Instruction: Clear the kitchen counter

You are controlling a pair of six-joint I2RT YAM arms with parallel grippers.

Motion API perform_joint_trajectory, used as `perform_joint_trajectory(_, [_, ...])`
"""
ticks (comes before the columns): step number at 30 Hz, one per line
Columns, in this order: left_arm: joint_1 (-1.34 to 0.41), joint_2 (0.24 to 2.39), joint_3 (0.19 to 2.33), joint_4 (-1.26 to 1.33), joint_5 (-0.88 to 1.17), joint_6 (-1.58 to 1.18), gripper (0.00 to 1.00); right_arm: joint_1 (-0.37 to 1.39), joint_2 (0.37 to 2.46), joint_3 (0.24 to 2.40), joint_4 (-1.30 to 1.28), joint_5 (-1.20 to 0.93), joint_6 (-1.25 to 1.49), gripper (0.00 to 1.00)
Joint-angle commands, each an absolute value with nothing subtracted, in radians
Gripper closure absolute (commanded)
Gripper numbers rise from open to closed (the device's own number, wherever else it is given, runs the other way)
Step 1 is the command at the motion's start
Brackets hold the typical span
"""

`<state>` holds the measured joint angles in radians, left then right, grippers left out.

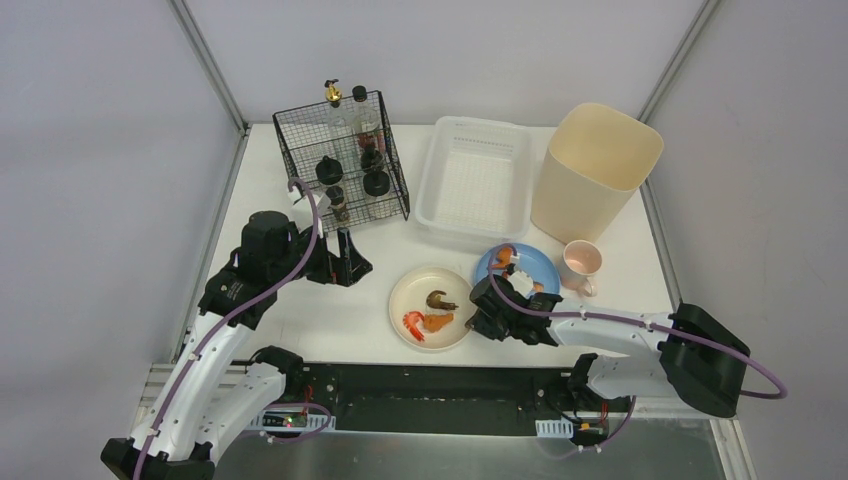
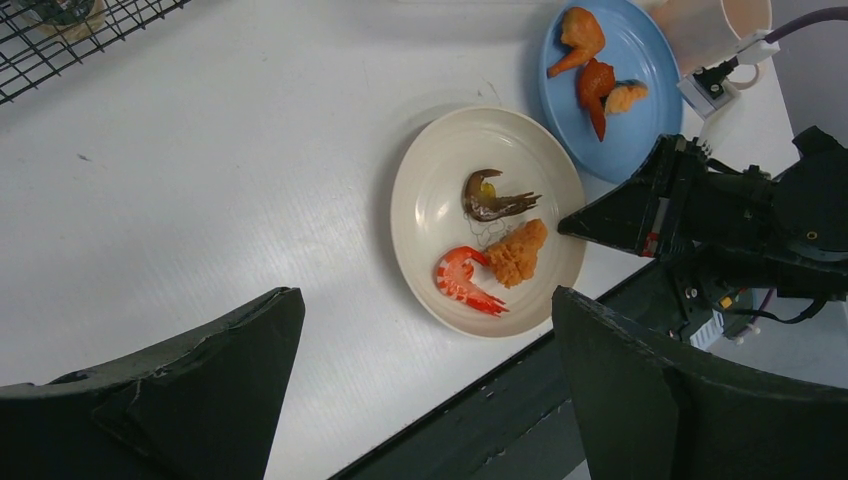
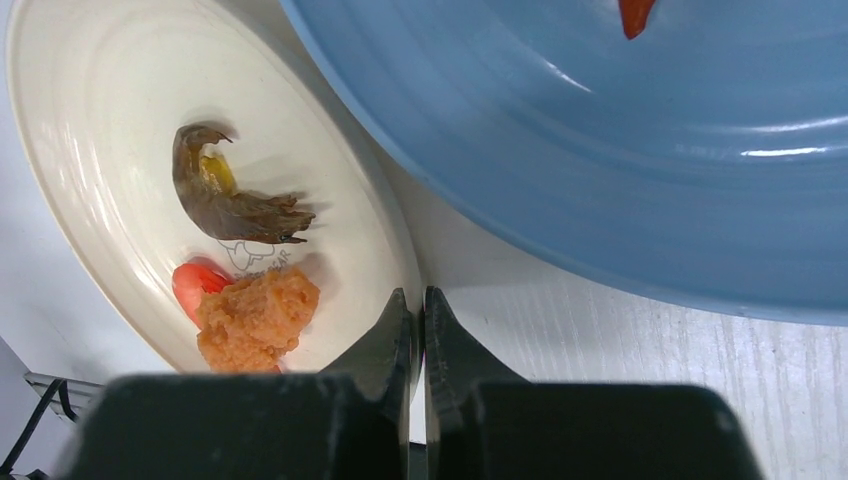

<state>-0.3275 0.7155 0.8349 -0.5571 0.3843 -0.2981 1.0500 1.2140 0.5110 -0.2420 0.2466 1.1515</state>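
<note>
The white kitchen counter [image 1: 300,320] carries a cream plate [image 1: 415,290] near the front edge with a red shrimp [image 2: 465,280], a fried orange piece [image 2: 517,252] and a dark shrimp [image 2: 490,200]. My right gripper [image 1: 478,312] is shut on the cream plate's right rim [image 3: 400,250], one finger inside the rim and one outside. A blue plate [image 1: 540,270] with orange food pieces [image 2: 595,60] lies just behind it. My left gripper [image 1: 345,262] is open and empty, hovering over bare counter left of the cream plate [image 2: 440,190].
A black wire rack [image 1: 345,155] with bottles stands at the back left. A white slotted basket [image 1: 472,180] sits at the back middle, a tall beige bin [image 1: 595,170] at the back right, and a pink cup [image 1: 582,262] beside the blue plate.
</note>
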Motion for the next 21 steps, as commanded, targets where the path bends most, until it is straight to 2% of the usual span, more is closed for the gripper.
perform_joint_trajectory(1, [-0.331, 0.706, 0.829, -0.524, 0.365, -0.291, 0.01, 1.061, 1.188, 0.563, -0.288, 0.259, 1.120, 1.00])
perform_joint_trajectory(11, [-0.332, 0.671, 0.832, -0.538, 0.272, -0.293, 0.01, 1.070, 1.100, 0.712, -0.412, 0.245, 1.051, 1.00])
perform_joint_trajectory(21, [-0.330, 0.604, 0.845, -0.584, 0.024, -0.301, 0.01, 1.046, 1.097, 0.915, -0.578, 0.252, 0.980, 1.00])
